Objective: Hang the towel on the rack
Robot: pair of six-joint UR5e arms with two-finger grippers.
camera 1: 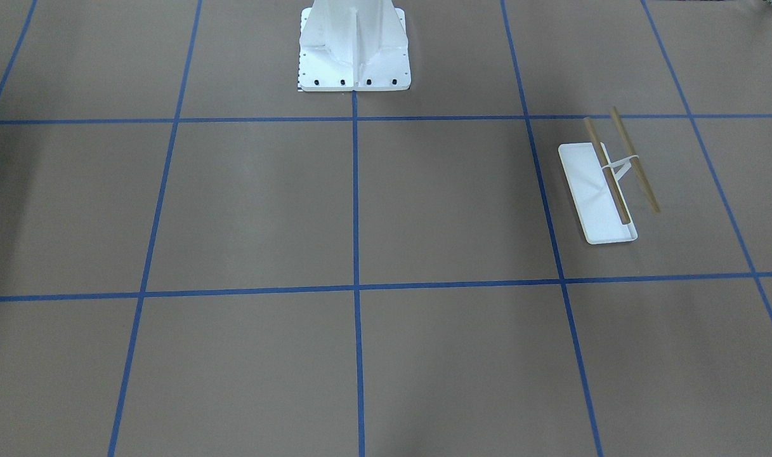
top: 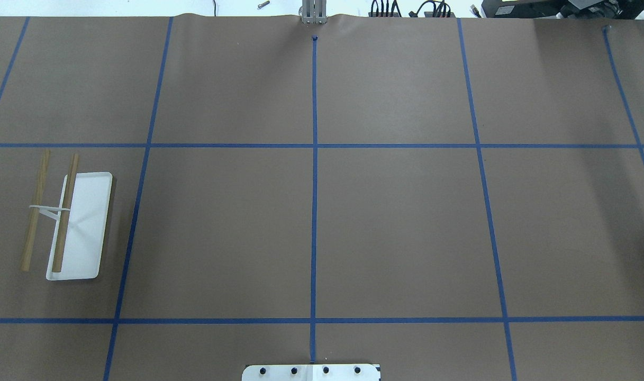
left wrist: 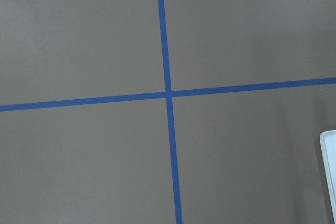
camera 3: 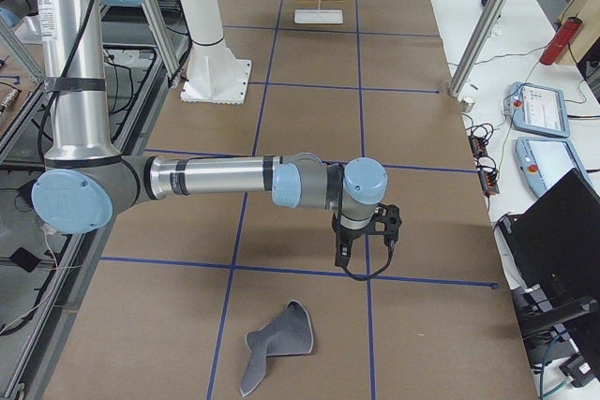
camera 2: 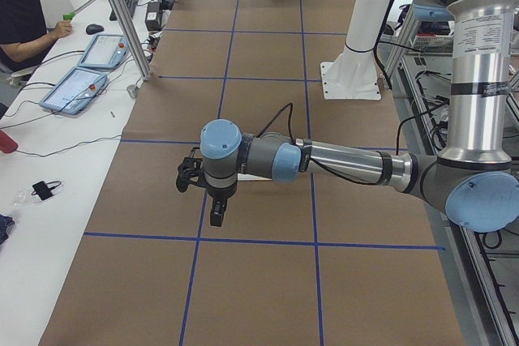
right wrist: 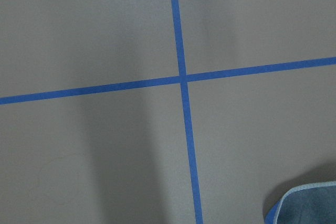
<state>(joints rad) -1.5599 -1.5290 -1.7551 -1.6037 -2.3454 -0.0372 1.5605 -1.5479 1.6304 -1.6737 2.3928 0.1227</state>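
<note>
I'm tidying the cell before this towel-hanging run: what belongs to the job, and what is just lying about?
Job: towel; rack.
Lying about: white pedestal; teach pendant; red canister; laptop.

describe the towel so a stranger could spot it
Take the brown, blue-lined table and go to the end farthest from the rack. The towel lies crumpled there. It is the only soft thing: dark grey cloth with blue edging.
</note>
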